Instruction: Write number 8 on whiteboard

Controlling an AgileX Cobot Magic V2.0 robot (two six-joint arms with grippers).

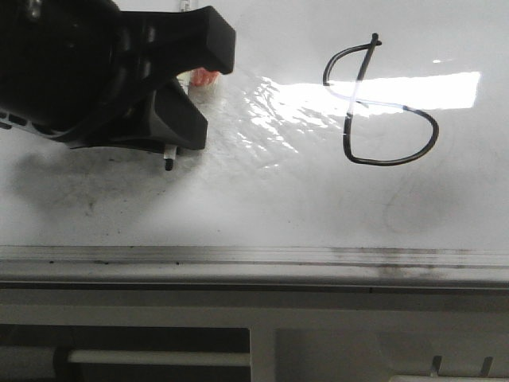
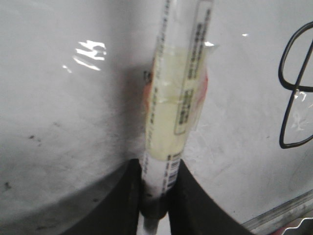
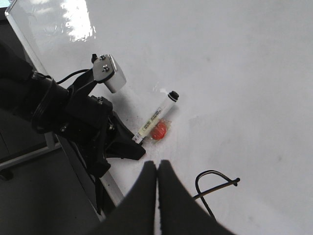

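Observation:
The number 8 [image 1: 382, 103] is a thin black lopsided figure on the right of the glossy whiteboard [image 1: 262, 199]. Part of it shows in the left wrist view [image 2: 293, 88] and in the right wrist view [image 3: 215, 183]. My left gripper [image 1: 199, 87] is left of the 8, shut on a white marker [image 2: 173, 98] with yellowish tape and an orange patch. The marker's tip [image 1: 169, 163] points at the board's near side; contact cannot be told. My right gripper [image 3: 157, 164] is shut and empty, high above the board, looking down on the left gripper [image 3: 132, 147] and marker [image 3: 156, 115].
A silver-grey rail [image 1: 254, 256] runs along the board's near edge, with a grey frame and white bar [image 1: 159, 358] below. A faint erased grey curve [image 1: 406, 215] lies under the 8. Bright glare [image 1: 413, 87] crosses the 8. Grey smudges [image 1: 79, 191] lie under the left gripper.

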